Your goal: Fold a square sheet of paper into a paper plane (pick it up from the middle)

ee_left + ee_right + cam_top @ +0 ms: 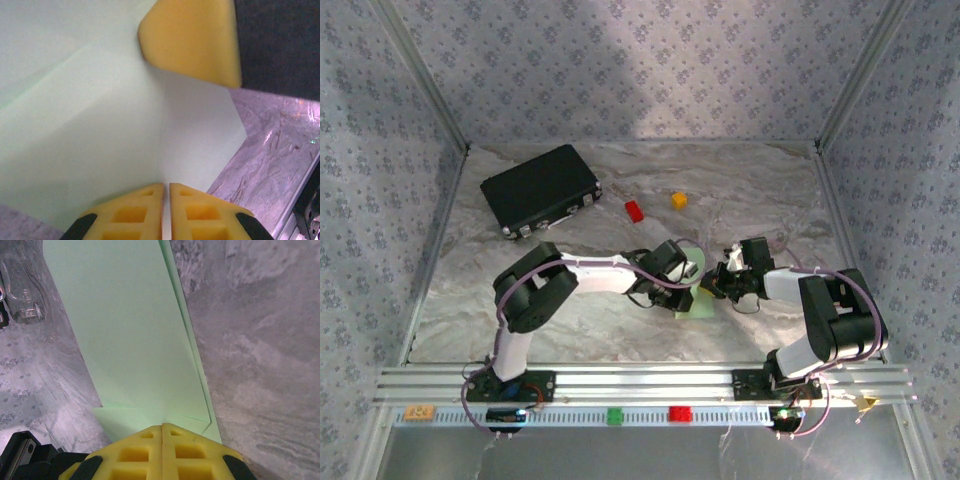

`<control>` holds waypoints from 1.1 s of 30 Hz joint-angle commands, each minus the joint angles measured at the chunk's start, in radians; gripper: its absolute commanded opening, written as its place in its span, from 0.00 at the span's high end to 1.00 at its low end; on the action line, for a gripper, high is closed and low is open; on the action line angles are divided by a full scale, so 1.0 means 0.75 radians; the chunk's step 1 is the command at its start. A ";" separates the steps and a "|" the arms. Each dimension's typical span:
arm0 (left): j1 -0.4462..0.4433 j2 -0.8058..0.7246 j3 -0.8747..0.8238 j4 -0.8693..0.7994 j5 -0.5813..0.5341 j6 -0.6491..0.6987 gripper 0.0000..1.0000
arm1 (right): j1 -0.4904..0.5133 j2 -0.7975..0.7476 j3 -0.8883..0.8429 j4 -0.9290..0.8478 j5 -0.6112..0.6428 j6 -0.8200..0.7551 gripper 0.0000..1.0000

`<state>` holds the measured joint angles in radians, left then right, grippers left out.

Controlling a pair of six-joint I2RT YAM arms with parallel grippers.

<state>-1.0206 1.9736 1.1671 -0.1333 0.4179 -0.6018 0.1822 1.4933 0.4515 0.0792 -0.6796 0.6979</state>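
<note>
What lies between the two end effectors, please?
The creased light green paper: in the left wrist view it spans from the left end effector to the right end effector.

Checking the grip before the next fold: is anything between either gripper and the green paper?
Nothing visible. The left gripper is still slightly open at the green paper and the right gripper is shut directly on it; the red block, yellow block and black case lie farther back, apart from it.

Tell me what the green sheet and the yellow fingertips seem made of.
The green sheet looks like thin matte paper: sharp creases, layered folded edges. The yellow fingertips are probably matte plastic, possibly foam; square moulded recesses show, but the look leaves it open.
</note>
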 commanded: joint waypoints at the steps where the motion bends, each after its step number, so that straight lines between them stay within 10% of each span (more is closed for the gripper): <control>1: -0.016 -0.063 -0.051 -0.125 -0.009 0.042 0.88 | -0.002 0.033 -0.027 -0.106 0.143 -0.012 1.00; 33: 0.041 -0.232 -0.207 0.186 0.065 -0.085 0.90 | -0.006 -0.007 -0.045 -0.067 0.103 0.000 1.00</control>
<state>-1.0031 1.7702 0.9527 -0.0288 0.4358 -0.6609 0.1822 1.4841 0.4473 0.0837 -0.6697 0.6983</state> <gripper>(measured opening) 0.103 0.052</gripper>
